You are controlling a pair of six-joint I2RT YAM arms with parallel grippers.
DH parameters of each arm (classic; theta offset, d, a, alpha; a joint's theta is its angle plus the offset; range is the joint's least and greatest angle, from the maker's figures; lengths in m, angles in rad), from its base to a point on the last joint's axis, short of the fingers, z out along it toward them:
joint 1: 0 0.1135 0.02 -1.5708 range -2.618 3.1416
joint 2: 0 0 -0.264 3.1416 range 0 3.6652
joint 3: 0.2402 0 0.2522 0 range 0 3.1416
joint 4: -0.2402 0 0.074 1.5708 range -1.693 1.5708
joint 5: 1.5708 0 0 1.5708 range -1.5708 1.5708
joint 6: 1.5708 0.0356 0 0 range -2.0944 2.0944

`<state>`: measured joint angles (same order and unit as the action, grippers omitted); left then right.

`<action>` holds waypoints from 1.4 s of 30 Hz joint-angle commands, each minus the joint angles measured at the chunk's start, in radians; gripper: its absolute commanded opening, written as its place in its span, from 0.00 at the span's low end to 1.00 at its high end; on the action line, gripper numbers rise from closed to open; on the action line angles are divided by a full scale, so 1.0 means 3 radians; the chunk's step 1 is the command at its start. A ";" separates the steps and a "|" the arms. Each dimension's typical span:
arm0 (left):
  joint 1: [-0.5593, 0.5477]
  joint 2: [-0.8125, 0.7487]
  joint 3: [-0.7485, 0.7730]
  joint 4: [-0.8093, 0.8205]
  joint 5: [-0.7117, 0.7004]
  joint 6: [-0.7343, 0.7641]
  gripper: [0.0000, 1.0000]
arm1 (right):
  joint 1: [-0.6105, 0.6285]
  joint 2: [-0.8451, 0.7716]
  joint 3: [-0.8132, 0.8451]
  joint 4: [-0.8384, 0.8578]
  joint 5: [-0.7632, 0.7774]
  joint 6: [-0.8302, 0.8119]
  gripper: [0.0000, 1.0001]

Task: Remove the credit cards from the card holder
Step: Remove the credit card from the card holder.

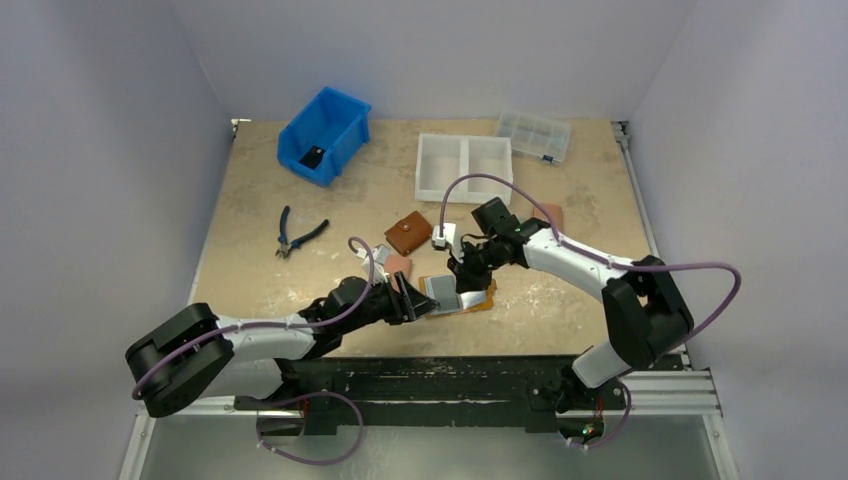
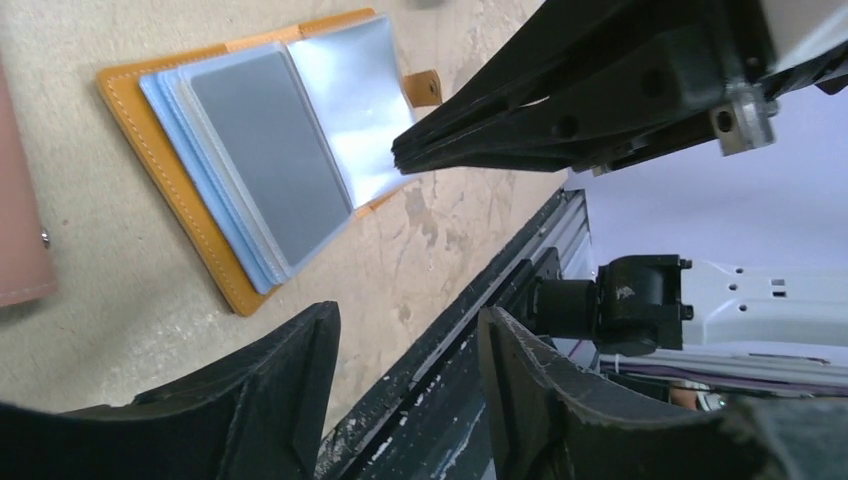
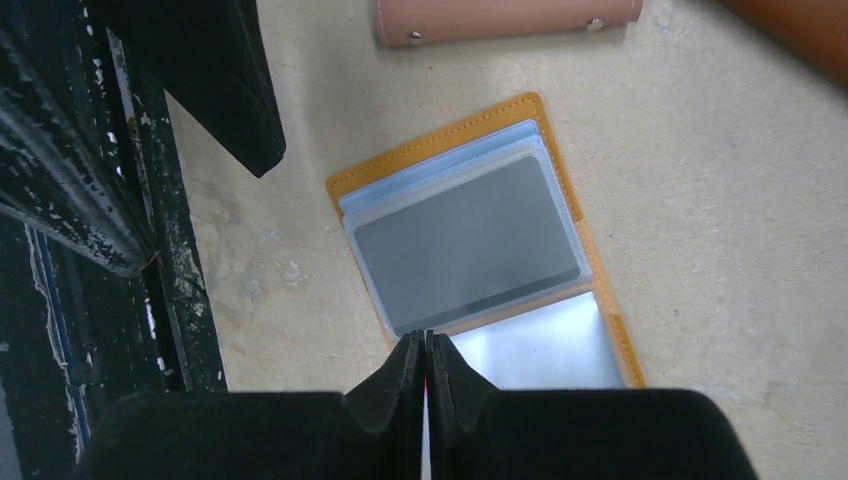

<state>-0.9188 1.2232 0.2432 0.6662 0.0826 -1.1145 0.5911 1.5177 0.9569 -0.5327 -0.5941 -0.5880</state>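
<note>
The mustard-orange card holder (image 1: 480,300) (image 2: 180,205) (image 3: 440,140) lies open on the table near the front edge. Its clear bluish sleeves are fanned out. A grey credit card (image 2: 270,155) (image 3: 465,245) shows inside the top sleeve. My right gripper (image 1: 466,277) (image 3: 427,338) (image 2: 398,160) is shut, its tips hovering above a glossy clear sleeve by the holder's spine. My left gripper (image 1: 415,300) (image 2: 408,315) hangs open just left of the holder, over the table. Nothing is between its fingers.
A pink wallet (image 1: 398,265) (image 3: 505,20) and a dark brown wallet (image 1: 408,233) lie just behind the holder. Farther back are pliers (image 1: 298,238), a blue bin (image 1: 325,135), a white tray (image 1: 465,190) and a clear box (image 1: 533,135). The black front rail (image 2: 480,300) runs close by.
</note>
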 commanded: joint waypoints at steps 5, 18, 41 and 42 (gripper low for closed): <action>-0.0021 0.0130 0.0087 0.0009 -0.0232 0.0238 0.52 | 0.0013 0.0170 0.0121 0.0164 0.0178 0.0329 0.06; -0.0017 0.0588 0.0132 0.0529 -0.0265 0.0243 0.45 | 0.0014 0.0419 0.0139 0.0206 0.0472 0.0500 0.04; -0.0016 0.0941 0.0261 0.0739 -0.0352 0.0283 0.43 | 0.0010 0.0816 0.0246 -0.0055 0.0600 0.0442 0.02; -0.0017 0.0952 0.0267 0.0740 -0.0356 0.0284 0.43 | 0.0011 0.0814 0.0246 -0.0055 0.0600 0.0438 0.02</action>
<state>-0.9188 1.4952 0.2901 0.8108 -0.0025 -1.0508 0.5907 1.7344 1.0180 -0.5373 -0.4389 -0.4480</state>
